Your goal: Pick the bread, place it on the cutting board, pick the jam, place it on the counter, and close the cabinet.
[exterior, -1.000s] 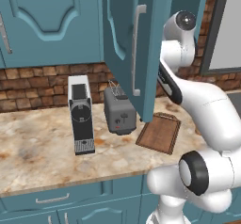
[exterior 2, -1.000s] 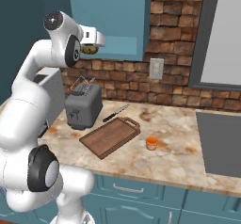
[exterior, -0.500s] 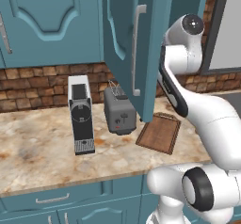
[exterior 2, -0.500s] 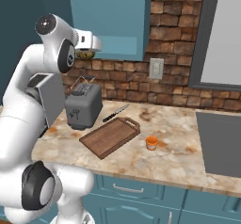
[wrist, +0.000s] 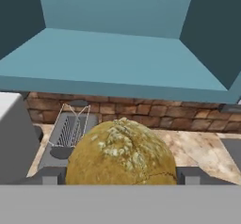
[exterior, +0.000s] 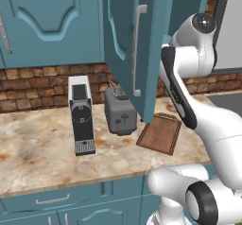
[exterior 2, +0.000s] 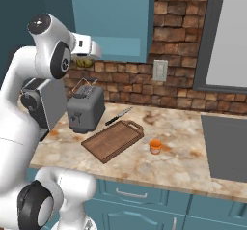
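The bread (wrist: 120, 152), a round yellowish-tan bun, sits between the two fingertips of my gripper (wrist: 120, 177), which is shut on it. From the right base view the gripper (exterior 2: 87, 56) hangs in front of the open cabinet (exterior 2: 116, 16), above the toaster, with the bread (exterior 2: 84, 62) under the hand. The cabinet door (exterior: 127, 44) stands open, and its bare shelf (wrist: 117, 53) lies ahead of the hand. The dark-brown cutting board (exterior 2: 113, 139) lies bare on the counter (exterior 2: 178, 164). The orange jam (exterior 2: 155, 146) stands on the counter just right of the board.
A grey toaster (exterior 2: 85, 109) stands left of the board, under the hand. A knife (exterior 2: 118, 116) lies behind the board. A coffee machine (exterior: 81, 115) stands further left. A dark panel (exterior 2: 226, 147) is set into the counter at the right. A brick wall closes the back.
The hand has sunk slightly and drawn back from the cabinet with the bread still in it. The upper arm has swung round. Board and jam have not moved.
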